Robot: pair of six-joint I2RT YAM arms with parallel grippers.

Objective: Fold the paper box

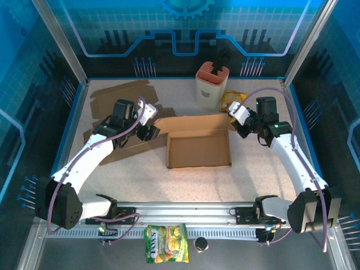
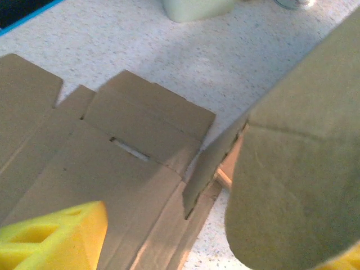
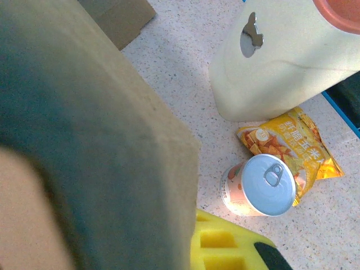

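The paper box [image 1: 198, 149] is lying in the middle of the table [image 1: 140, 174] with its tray walls standing. The left gripper [image 1: 153, 134] is hovering at the box's back left corner, its yellow fingers [image 2: 53, 239] spread wide; a cardboard flap [image 2: 292, 169] is rising just beside the far one. The right gripper [image 1: 236, 128] is pinching the box's wall at the back right corner, jaws pressed together on the cardboard. Flat cardboard sheets [image 1: 115, 95] are lying to the left; a cream holder [image 1: 210, 90], a snack bag [image 3: 292, 146] and a can [image 3: 261, 185] are sitting behind the box, the can touching the bag.
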